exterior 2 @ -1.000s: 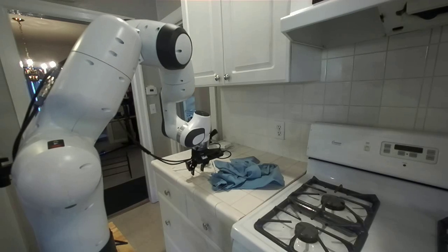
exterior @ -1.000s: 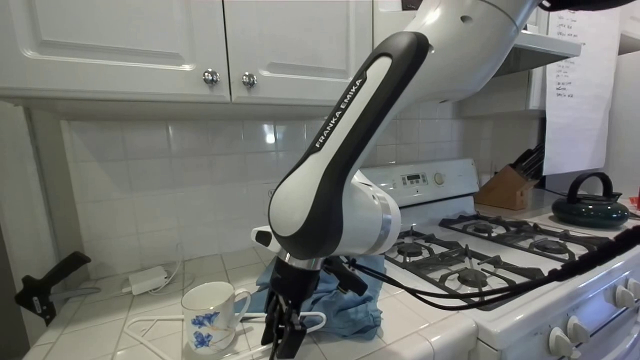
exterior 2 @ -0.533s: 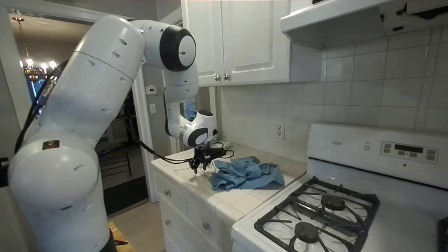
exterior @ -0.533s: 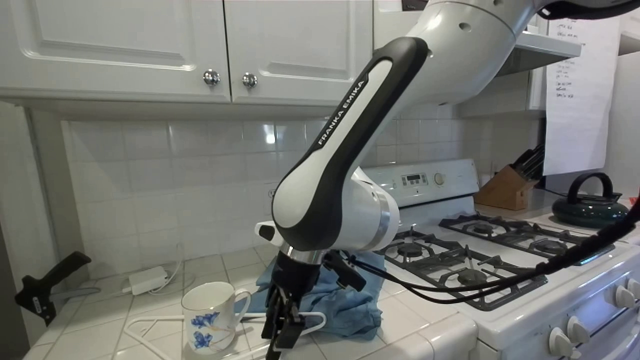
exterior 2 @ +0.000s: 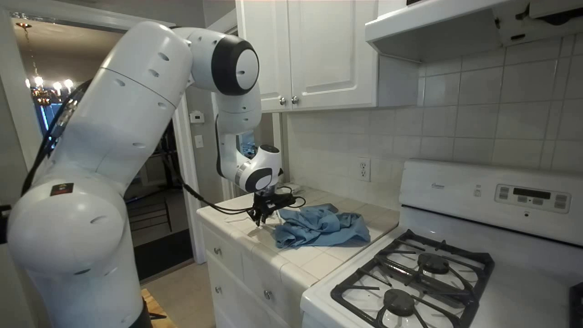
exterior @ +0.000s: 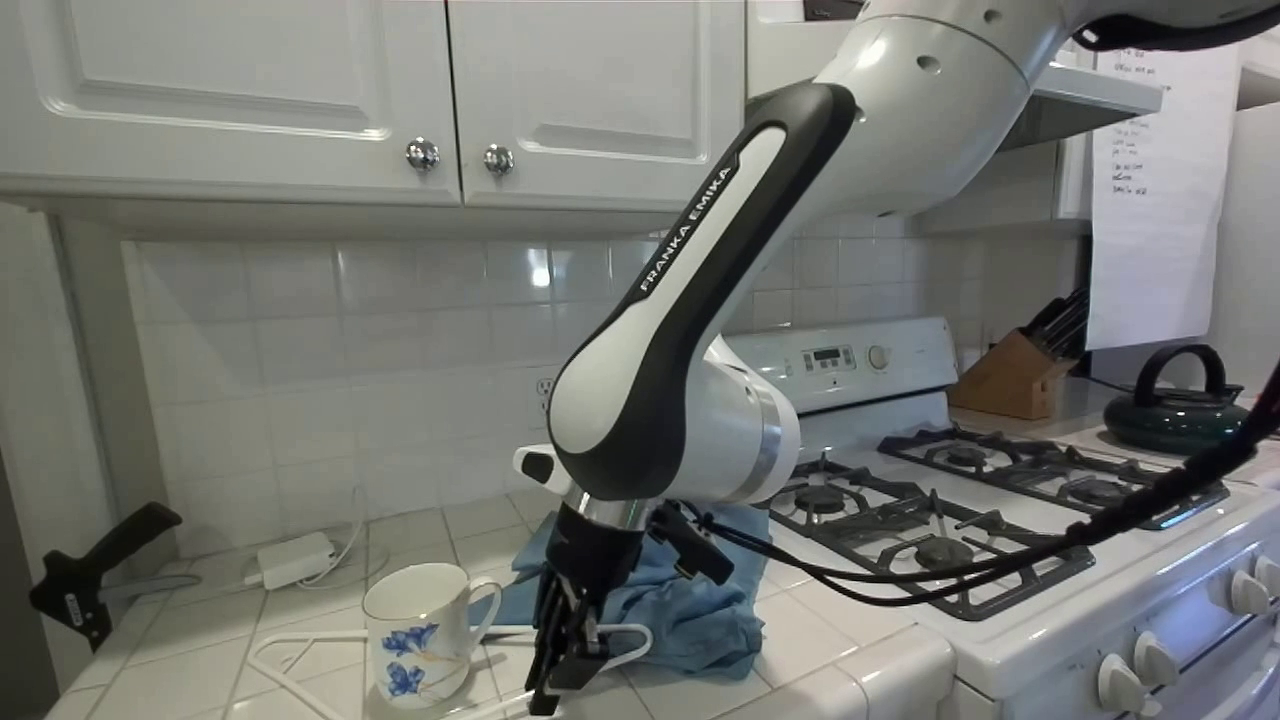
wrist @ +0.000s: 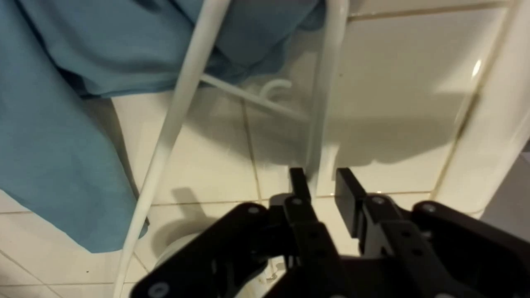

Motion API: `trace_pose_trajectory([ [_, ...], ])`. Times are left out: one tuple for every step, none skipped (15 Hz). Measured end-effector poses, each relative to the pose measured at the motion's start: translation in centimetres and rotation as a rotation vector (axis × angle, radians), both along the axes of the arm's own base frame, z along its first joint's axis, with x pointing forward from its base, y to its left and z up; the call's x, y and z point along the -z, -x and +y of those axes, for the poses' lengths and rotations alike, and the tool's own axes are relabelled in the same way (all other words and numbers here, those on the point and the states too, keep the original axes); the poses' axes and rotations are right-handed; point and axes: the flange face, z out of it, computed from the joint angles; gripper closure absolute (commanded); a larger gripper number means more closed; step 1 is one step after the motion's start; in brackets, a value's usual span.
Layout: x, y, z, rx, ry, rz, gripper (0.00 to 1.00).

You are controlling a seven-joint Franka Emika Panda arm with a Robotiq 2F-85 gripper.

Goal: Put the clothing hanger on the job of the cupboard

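Jaws of the gripper [wrist: 321,174], narrower than a second ago but slightly apart, flank a wire of the clothing hanger [wrist: 172,118] on the tiled counter [exterior: 190,638], suggesting an imminent grasp before any lift to a cupboard knob [exterior: 422,154].

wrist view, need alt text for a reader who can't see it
Black pincer, jaws slightly apart, one bar of the white clothing hanger visible between them; whether they touch it is unclear. A blue cloth covers much of the left, on white counter tiles.
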Motion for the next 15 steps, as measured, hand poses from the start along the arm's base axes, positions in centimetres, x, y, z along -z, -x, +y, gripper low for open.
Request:
trace_pose_trajectory([
  [0.16, 0.02, -0.04, 0.0, -0.001, 0.003, 0.67],
  [0.28, 0.02, -0.07, 0.0, -0.002, 0.005, 0.75],
  [0.37, 0.03, -0.07, 0.0, -0.002, 0.006, 0.9],
  [0.43, 0.03, -0.08, 0.0, -0.002, 0.007, 0.96],
  [0.42, 0.01, -0.07, 0.001, -0.003, 0.007, 0.98],
  [0.37, -0.03, -0.06, 0.001, -0.004, 0.006, 1.0],
  [0.28, -0.08, -0.03, 0.001, -0.006, 0.005, 0.96],
  [0.19, -0.15, -0.02, 0.002, -0.008, 0.003, 0.95],
  [0.09, -0.2, -0.01, 0.002, -0.011, 0.002, 0.95],
  [-0.01, -0.25, 0.0, 0.003, -0.014, 0.001, 0.95],
  [-0.11, -0.27, 0.02, 0.003, -0.017, 0.0, 0.95],
  [-0.2, -0.28, 0.06, 0.003, -0.02, -0.001, 0.95],
  [-0.3, -0.3, 0.09, 0.003, -0.023, -0.002, 0.96],
  [-0.38, -0.31, 0.13, 0.002, -0.025, -0.003, 0.96],
  [-0.48, -0.31, 0.2, 0.0, -0.028, -0.004, 0.96],
])
